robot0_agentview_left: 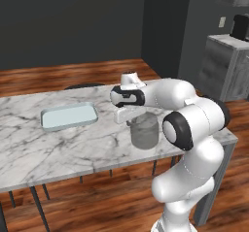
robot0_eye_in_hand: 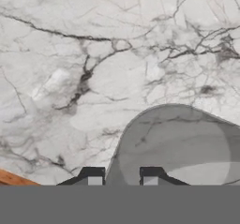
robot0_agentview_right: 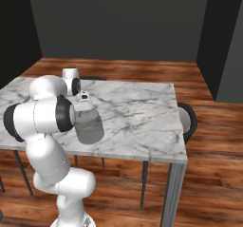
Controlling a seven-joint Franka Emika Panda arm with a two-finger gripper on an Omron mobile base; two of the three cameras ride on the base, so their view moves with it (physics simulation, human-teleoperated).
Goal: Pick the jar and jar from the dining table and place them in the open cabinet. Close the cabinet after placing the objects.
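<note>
- While the white arm is being held low over the large rectangular table with the white, grey-veined marble top [robot0_agentview_left: 58,148], its two-finger gripper [robot0_eye_in_hand: 122,178] is being pointed straight down at the clear, rounded glass jar [robot0_agentview_left: 144,130].
- From the hand view, the two dark fingertips [robot0_eye_in_hand: 93,175] are being seen set close together, with the near rim of the jar lying between and just beyond them; whether that rim is actually being pinched cannot be told.
- From the left base view, the jar is being shown upright on the marble, near the table's front edge and towards its right end, directly under the hand.
- From the right base view, the same jar [robot0_agentview_right: 89,125] is being shown partly covered by the arm's gripper.
- Well apart from the jar, towards the left of the tabletop, a pale blue rectangular tray [robot0_agentview_left: 69,115] is being shown lying flat.
- Off to the far right, a grey wood-grain cabinet unit [robot0_agentview_left: 226,71] is being shown against the dark wall.
</note>
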